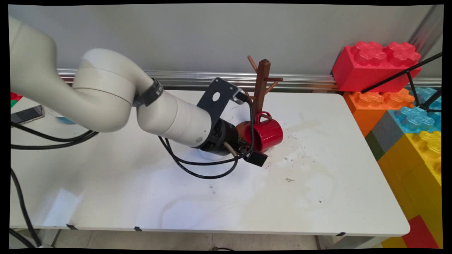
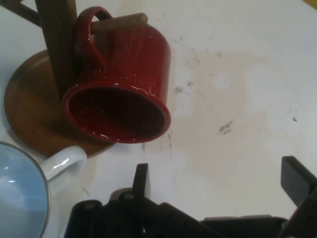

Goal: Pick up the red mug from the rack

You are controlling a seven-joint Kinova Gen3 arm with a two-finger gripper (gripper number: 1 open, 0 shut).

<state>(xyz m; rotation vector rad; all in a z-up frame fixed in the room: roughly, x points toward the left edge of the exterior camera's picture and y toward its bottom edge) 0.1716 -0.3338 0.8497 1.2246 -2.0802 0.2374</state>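
Red glazed ceramic mug (image 2: 124, 94) hangs by its handle on a short wooden peg (image 2: 121, 22) of the brown wooden mug tree (image 2: 29, 109), tilted so that its open mouth faces back toward the black two-finger gripper (image 2: 218, 173). The fingers (image 2: 141, 178) are spread wide with nothing between them. Only bare, scuffed white table (image 2: 237, 74) shows in the gap.

In the hand view the mug lies ahead of the fingers and off to the left-hand one. Its rim is near that fingertip but apart from it, and it is well apart from the right-hand finger. The tree's round base sits under and behind the mug, farther to the same side. A white mug with a pale blue inside (image 2: 20, 193) stands just beside the left-hand finger's linkage, its handle turned toward the base and close to its edge.

From the main view the gripper (image 1: 252, 148) is low over the table (image 1: 212, 197), right up against the near side of the red mug (image 1: 268, 134). I cannot tell from here whether a finger touches it. The tree's post (image 1: 263, 81) rises beyond the mug. Large plastic toy bricks (image 1: 374, 63) are stacked well apart, past the table's far end.
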